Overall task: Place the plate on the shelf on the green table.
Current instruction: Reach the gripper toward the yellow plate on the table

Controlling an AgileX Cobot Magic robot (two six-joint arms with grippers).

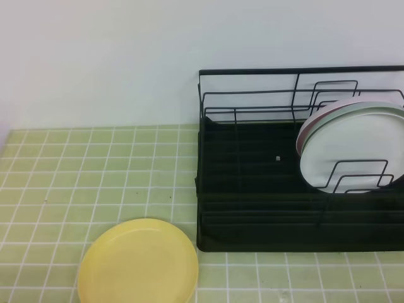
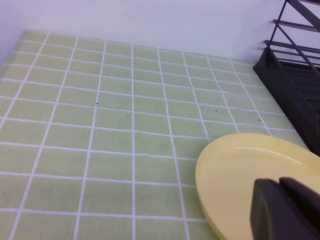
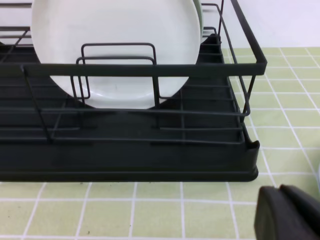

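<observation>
pale-yellow plate (image 1: 138, 261) lies flat on green tiled table (image 1: 76, 170), just left of black wire dish rack (image 1: 252, 189), not yet lifted. left gripper (image 2: 286, 207) closed empty over its rim; right gripper (image 3: 290, 212) closed empty. white plate (image 1: 350, 151) stands upright in dividers.

Pale-yellow plate (image 1: 138, 261) flat on green table (image 1: 76, 170), beside shelf (image 1: 252, 189).

A round glossy white plate (image 1: 344, 148) stands upright at the right; a pink-rimmed plate (image 1: 307, 128) leans just behind it. A plain white wall (image 1: 101, 63) rises beyond.
</observation>
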